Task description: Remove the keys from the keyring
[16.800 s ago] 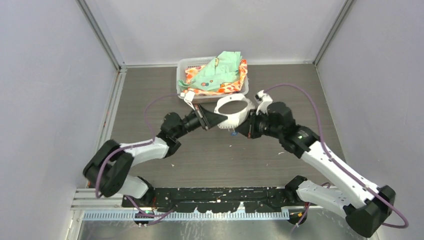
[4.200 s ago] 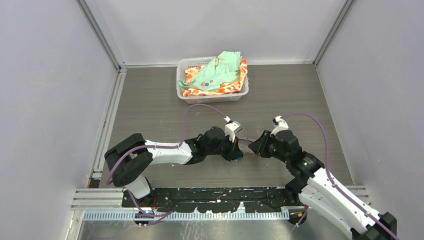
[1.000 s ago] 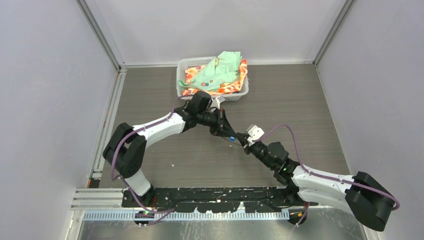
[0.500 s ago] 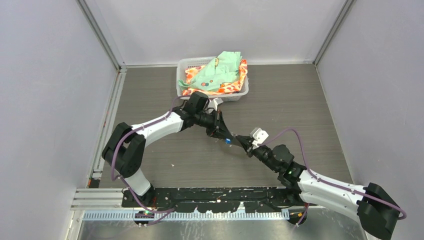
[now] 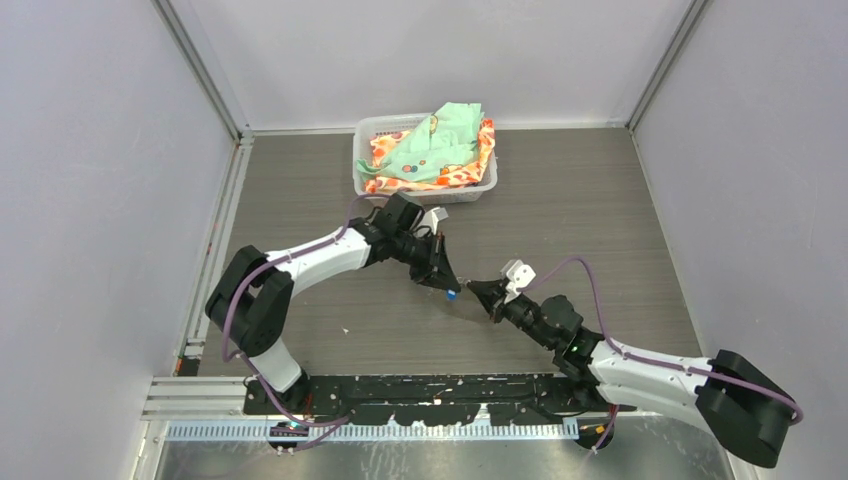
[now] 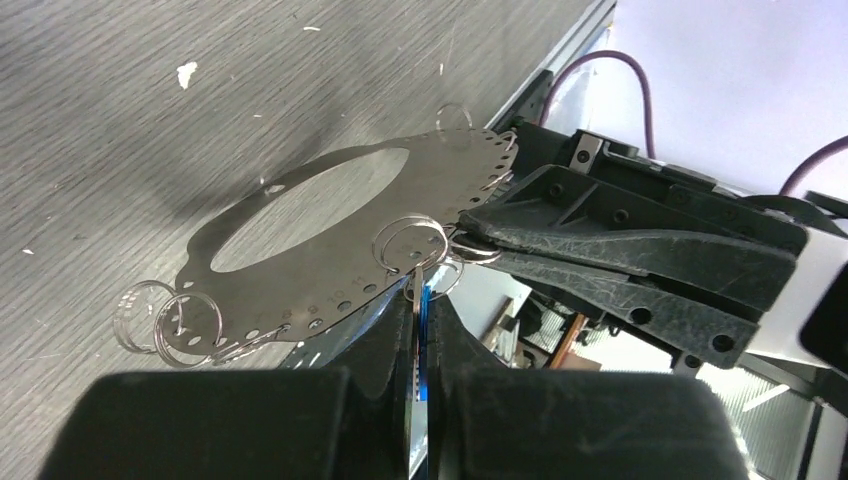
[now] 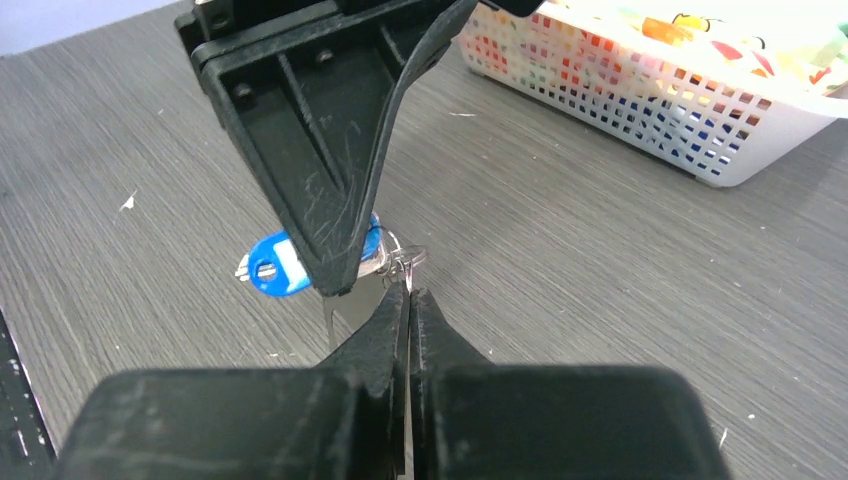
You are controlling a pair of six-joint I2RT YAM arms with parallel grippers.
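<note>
The keyring (image 6: 330, 235) is a thin grey plate with a big hole and small silver loops (image 6: 405, 240) on its rim, held up above the table. My right gripper (image 7: 408, 292) is shut on a small silver loop at the plate's rim, which it sees edge-on. My left gripper (image 6: 420, 305) is shut on the keys (image 6: 424, 300), a silver key with a bright blue tag (image 7: 275, 265) that hang from one loop. In the top view the two grippers meet tip to tip mid-table, left gripper (image 5: 446, 284) and right gripper (image 5: 478, 290), with the blue tag (image 5: 453, 295) between them.
A white basket (image 5: 365, 160) of coloured cloths stands at the back of the table, behind the left arm, and shows as the basket (image 7: 700, 120) at the right wrist view's upper right. Grey walls close in the left, right and back sides.
Both grippers, still joined at the plate and keys, have drifted a little toward the near edge. The left jaws closed a little further on the keys.
</note>
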